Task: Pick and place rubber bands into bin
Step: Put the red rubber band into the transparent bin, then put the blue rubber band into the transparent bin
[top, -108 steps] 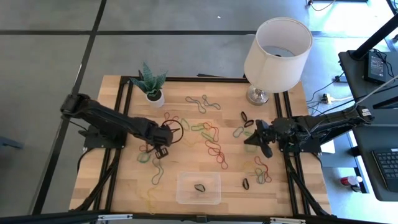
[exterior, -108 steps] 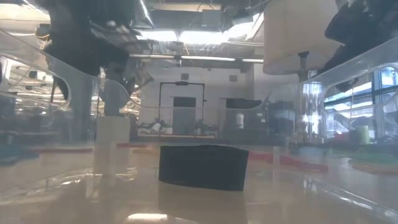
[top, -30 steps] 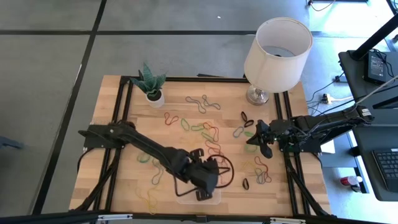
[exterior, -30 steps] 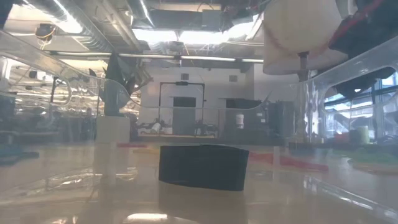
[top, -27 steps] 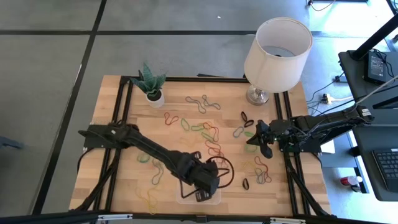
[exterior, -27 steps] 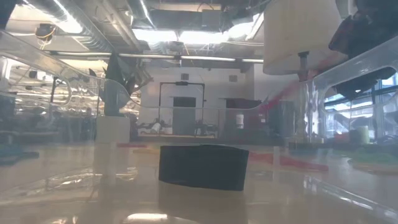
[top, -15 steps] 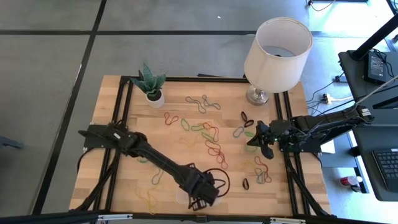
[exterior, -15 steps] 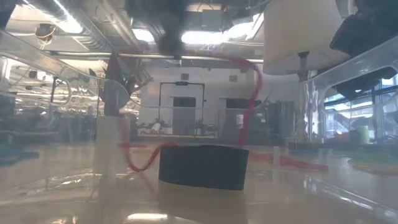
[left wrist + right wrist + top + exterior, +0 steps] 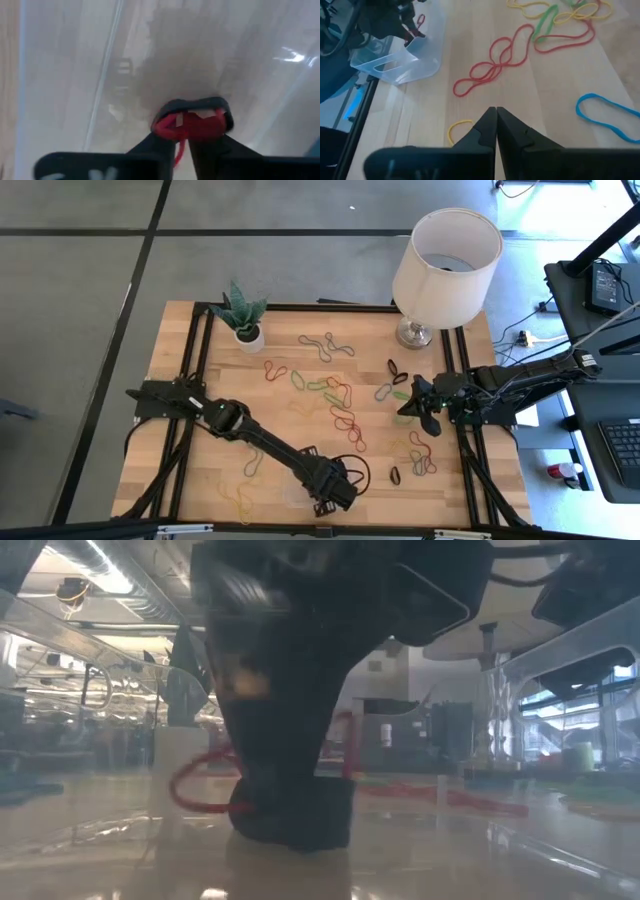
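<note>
bin mostly behind left arm

Left gripper lowered; right gripper jaws closed.

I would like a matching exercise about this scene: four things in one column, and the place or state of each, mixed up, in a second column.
Things:
1. left gripper
2. right gripper
3. lamp
4. plant

Places or states:
A. stands in a white pot
B. down in the bin, pinching a red rubber band
C. shut, holding nothing
D. has a white shade

Pairs: 1-B, 2-C, 3-D, 4-A
</note>
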